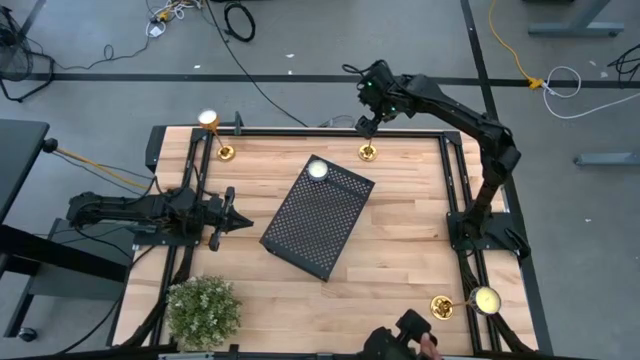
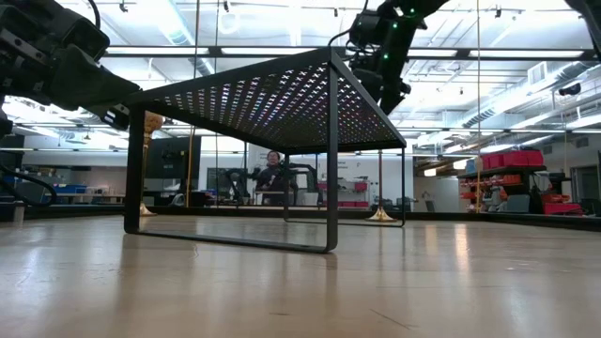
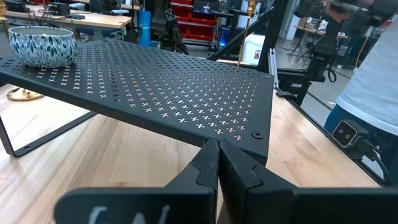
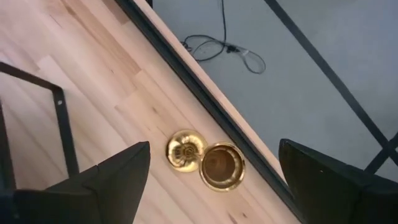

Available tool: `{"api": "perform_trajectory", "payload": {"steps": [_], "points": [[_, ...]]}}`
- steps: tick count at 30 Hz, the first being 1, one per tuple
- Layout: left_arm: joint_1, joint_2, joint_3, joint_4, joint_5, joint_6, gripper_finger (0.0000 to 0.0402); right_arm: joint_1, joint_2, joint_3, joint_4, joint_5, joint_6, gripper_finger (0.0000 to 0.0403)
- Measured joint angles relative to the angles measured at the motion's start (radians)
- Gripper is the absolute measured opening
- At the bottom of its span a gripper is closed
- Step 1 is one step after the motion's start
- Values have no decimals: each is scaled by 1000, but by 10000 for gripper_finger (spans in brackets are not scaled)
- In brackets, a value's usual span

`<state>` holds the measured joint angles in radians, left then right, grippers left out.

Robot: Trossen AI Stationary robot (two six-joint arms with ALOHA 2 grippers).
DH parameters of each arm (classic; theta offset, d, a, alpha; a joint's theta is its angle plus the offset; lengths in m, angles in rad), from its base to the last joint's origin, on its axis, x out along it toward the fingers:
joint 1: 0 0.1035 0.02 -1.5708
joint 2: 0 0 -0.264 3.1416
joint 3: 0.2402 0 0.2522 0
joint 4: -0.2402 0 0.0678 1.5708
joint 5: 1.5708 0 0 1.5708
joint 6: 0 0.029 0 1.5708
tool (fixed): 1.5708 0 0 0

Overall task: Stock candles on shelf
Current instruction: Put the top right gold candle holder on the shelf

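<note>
Right end effector (image 4: pixel 211 171) hovers, fingers apart, over the far-edge candle (image 1: pixel 367 152).
To grasp well, it should descend centred on the stem; the shelf (image 1: pixel 318 215) sits mid-counter, left end effector (image 1: pixel 240 222) shut beside it.

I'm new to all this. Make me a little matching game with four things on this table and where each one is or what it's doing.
Things:
1. shelf
2. blue-patterned bowl
3. left hand
4. right hand

Places or states:
A. open, above a gold candlestick at the far table edge
B. shut, pointing at the shelf's side
C. standing on a corner of the shelf
D. set at a slant in the middle of the wooden table

Pairs: 1-D, 2-C, 3-B, 4-A
</note>
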<state>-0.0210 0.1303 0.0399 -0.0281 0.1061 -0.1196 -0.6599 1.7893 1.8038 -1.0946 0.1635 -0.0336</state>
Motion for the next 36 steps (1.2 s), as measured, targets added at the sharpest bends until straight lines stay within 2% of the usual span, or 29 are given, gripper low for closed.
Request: {"api": "perform_trajectory", "payload": {"steps": [12,30,36], "points": [[0,0,0,0,0,0,14,-18,66,0,-53,-24,24,355],[0,0,0,0,0,0,14,-27,69,0,-106,-24,42,355],[0,0,0,0,0,0,14,-27,69,-67,-103,-23,41,355]]}}
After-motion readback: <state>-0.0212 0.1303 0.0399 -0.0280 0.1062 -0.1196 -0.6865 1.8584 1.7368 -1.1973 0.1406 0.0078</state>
